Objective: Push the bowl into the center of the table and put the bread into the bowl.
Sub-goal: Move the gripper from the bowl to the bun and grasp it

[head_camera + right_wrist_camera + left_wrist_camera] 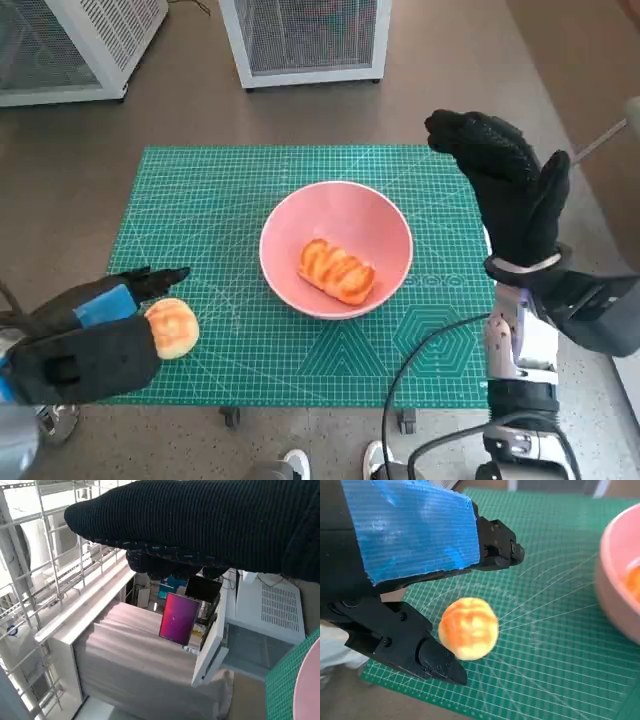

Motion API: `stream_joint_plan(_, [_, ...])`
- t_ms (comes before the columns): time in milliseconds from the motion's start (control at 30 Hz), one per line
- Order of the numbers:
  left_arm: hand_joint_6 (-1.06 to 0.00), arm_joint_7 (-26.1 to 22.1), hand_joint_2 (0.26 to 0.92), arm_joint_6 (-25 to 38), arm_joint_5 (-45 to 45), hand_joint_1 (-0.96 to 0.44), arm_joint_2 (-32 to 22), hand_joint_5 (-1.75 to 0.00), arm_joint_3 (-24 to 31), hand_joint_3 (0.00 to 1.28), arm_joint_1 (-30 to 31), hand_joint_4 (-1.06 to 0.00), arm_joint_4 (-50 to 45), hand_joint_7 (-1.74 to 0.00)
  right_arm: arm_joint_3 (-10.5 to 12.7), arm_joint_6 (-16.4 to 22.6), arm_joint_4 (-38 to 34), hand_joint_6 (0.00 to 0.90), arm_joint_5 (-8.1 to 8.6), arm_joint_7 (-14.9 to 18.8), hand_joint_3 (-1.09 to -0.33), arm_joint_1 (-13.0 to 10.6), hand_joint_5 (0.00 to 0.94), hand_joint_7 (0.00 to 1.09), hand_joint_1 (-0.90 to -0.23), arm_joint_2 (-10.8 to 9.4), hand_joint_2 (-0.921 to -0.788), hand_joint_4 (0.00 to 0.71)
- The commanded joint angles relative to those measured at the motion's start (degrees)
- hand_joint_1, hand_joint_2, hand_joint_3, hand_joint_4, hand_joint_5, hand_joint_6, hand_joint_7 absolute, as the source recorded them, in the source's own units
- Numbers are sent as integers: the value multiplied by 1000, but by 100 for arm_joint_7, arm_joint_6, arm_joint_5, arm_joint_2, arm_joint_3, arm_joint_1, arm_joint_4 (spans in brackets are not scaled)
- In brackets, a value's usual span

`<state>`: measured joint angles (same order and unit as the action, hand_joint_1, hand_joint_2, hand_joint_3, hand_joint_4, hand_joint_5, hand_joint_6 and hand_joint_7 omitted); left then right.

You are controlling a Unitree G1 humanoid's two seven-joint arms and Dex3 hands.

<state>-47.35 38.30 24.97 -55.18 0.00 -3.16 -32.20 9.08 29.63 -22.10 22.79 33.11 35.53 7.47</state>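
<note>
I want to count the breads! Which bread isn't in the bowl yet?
The round bun between the left hand's fingers, on the green mat. The other, a longer striped bread, already lies inside the pink bowl.

Gloved right hand above white cabinets, pink bowl rim.

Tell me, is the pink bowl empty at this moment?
No. In the head view a piece of bread already lies inside the pink bowl, near its middle.

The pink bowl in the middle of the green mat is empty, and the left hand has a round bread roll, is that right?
Not quite: the pink bowl already holds a striped bread piece, as the head view shows. The left hand does not hold the round roll.
</note>
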Motion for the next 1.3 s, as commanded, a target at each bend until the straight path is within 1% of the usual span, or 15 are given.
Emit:
stream_joint_plan(33, [-253, 99, 713, 35, 215, -198, 15, -2, -361, 6, -193, -125, 224, -1, 34, -58, -3, 109, 43, 50, -720, -41, 0, 250, -649, 36, -921, 199])
stream_joint_plan(467, [-262, 156, 720, 256, 865, -171, 98, -6, -1180, 6, -528, -144, 835, -4, 43, 24, -43, 111, -11, 68, -720, -32, 1, 249, -643, 116, -921, 200])
stream_joint_plan(700, [-319, 332, 734, 247, 1179, -81, 268, -22, -1421, 11, -596, -210, 1136, -21, 39, 53, -71, 112, -15, 80, -721, -18, 0, 248, -637, 142, -921, 200])
stream_joint_plan(900, [-451, 589, 763, 197, 1416, 15, 476, -34, -1569, 22, -637, -343, 1459, -42, 21, 65, -51, 113, -36, 73, -722, -26, 1, 246, -633, 146, -921, 201])
stream_joint_plan(933, [-493, 667, 770, 172, 1458, 37, 522, -33, -1582, 25, -639, -384, 1517, -42, 18, 63, -44, 114, -38, 72, -723, -29, 1, 246, -633, 148, -921, 201])
stream_joint_plan(967, [-563, 721, 787, 152, 1489, 60, 554, -67, -1589, 34, -640, -482, 1558, -62, 16, 62, -41, 114, -39, 72, -723, -31, 1, 245, -632, 149, -921, 201])
stream_joint_plan(1000, [-594, 810, 797, 112, 1524, 68, 591, -85, -1595, 39, -635, -529, 1609, -72, 17, 63, -44, 114, -37, 78, -724, -31, 1, 245, -633, 152, -921, 201])
stream_joint_plan(1033, [-649, 872, 802, 82, 1549, 80, 617, -117, -1597, 41, -631, -608, 1644, -90, 18, 63, -47, 114, -35, 82, -724, -31, 1, 245, -633, 155, -921, 201])
stream_joint_plan(1067, [-669, 992, 804, 16, 1575, 85, 653, -128, -1588, 42, -612, -636, 1695, -96, 20, 65, -50, 114, -33, 89, -724, -31, 1, 245, -633, 159, -921, 201])
stream_joint_plan(1100, [-740, 1139, 846, -74, 1597, 188, 695, -520, -1567, 52, -581, -653, 1750, -134, 22, 67, -53, 114, -31, 96, -724, -31, 0, 244, -633, 164, -921, 201])
stream_joint_plan(1133, [-717, 1236, 861, -139, 1612, 151, 724, -645, -1549, 47, -559, -680, 1787, -319, 24, 69, -55, 114, -31, 101, -724, -30, 0, 244, -633, 168, -921, 201])
stream_joint_plan(1167, [-676, 1361, 882, -231, 1621, 97, 754, -835, -1524, 48, -524, -711, 1834, -595, 24, 68, -54, 114, -30, 105, -724, -31, 0, 244, -634, 170, -921, 201])
stream_joint_plan(1200, [-672, 1436, 891, -292, 1626, 63, 773, -951, -1505, 45, -502, -742, 1864, -745, 25, 67, -54, 115, -30, 107, -724, -31, 0, 243, -635, 171, -921, 200])
stream_joint_plan(1233, [-670, 1482, 896, -334, 1629, 41, 785, -1024, -1493, 42, -491, -761, 1885, -842, 27, 66, -54, 115, -30, 110, -724, -31, 0, 243, -635, 172, -921, 200])
stream_joint_plan(1300, [-679, 1665, 897, -496, 1633, 22, 802, -1074, -1468, 37, -428, -785, 1959, -923, 30, 65, -55, 115, -33, 115, -724, -32, 0, 242, -637, 175, -921, 200])
